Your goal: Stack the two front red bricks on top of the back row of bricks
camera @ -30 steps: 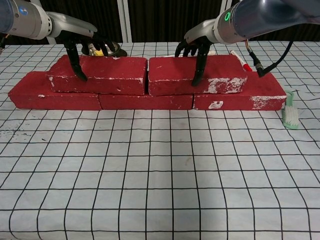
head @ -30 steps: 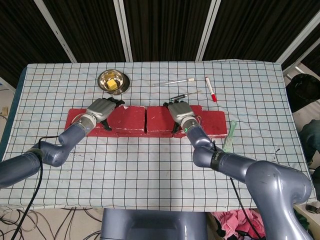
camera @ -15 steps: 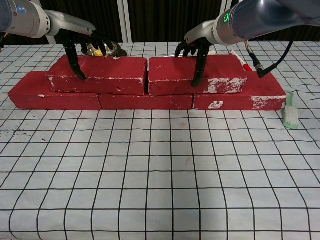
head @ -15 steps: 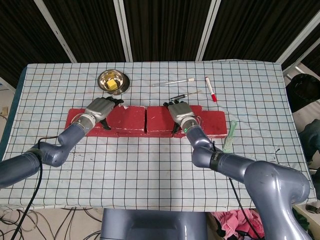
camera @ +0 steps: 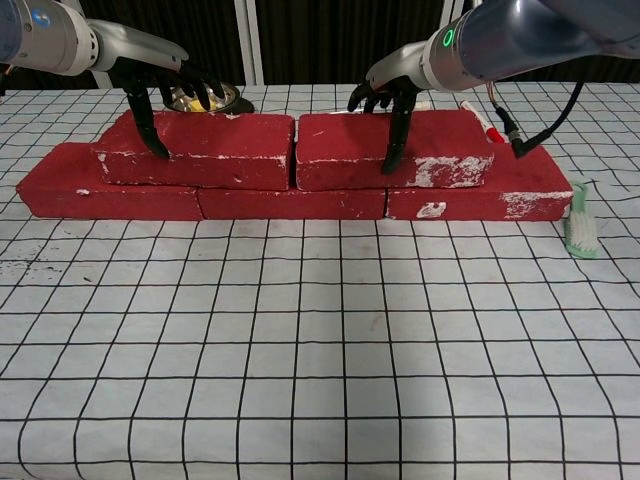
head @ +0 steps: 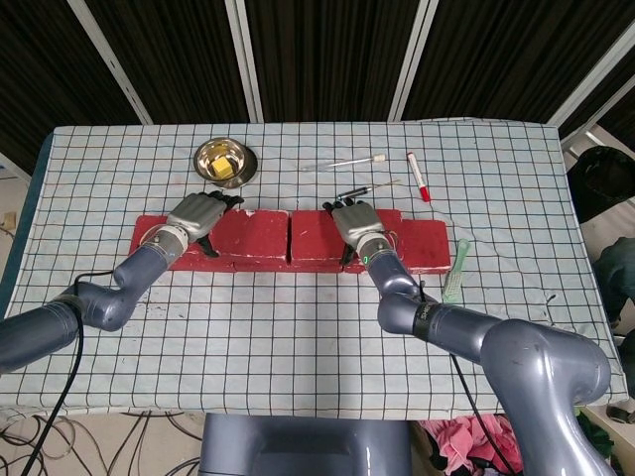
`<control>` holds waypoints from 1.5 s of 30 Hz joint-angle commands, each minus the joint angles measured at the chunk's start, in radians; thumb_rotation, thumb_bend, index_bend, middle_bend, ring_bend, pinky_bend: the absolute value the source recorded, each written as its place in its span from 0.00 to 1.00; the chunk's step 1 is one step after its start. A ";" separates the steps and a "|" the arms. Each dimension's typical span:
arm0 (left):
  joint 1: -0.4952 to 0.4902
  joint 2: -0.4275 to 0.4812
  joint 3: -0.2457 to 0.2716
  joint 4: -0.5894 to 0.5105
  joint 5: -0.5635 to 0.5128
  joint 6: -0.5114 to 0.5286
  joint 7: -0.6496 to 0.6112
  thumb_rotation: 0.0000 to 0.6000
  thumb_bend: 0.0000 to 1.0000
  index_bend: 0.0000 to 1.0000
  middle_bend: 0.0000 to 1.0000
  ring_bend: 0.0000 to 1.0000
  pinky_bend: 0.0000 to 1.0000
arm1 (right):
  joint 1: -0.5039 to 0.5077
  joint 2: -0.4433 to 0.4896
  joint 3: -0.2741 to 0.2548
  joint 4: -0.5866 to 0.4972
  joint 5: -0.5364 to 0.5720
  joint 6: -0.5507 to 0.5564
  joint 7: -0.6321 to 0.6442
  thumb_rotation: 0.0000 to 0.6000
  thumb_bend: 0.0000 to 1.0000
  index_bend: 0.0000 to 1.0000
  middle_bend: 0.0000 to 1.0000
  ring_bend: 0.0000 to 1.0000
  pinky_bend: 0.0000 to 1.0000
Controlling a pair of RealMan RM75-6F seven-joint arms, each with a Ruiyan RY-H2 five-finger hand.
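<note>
Each hand grips its own upper brick on the back row, left hand (camera: 150, 85) on the left brick (camera: 205, 148) and right hand (camera: 392, 95) on the right brick (camera: 390, 148), fingers (camera: 145, 125) down its front face.

A checked cloth (head: 298, 327), white with dark lines, covers the table. At the far left sits a small metal bowl (head: 225, 161) with something yellow (head: 224, 171) inside. Right of it, toward the far middle, a thin clear tube with a white cap (head: 342, 163) lies flat. Nearer and just right of that, a dark pen-like stick (head: 359, 189) lies at a slant. A red-and-white marker (head: 418, 176) lies farther right. At the right edge, a pale green brush (head: 456, 268) lies on the cloth; its end looks ribbed in the chest view. Dark slatted panels (head: 317, 59) back the scene. Pink cloth (head: 461, 441) is heaped on the floor.
</note>
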 commanded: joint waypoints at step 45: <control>-0.010 0.003 0.030 -0.007 -0.070 0.010 0.039 1.00 0.00 0.08 0.13 0.07 0.17 | -0.025 0.032 0.045 -0.071 -0.019 0.041 -0.038 1.00 0.00 0.02 0.05 0.00 0.11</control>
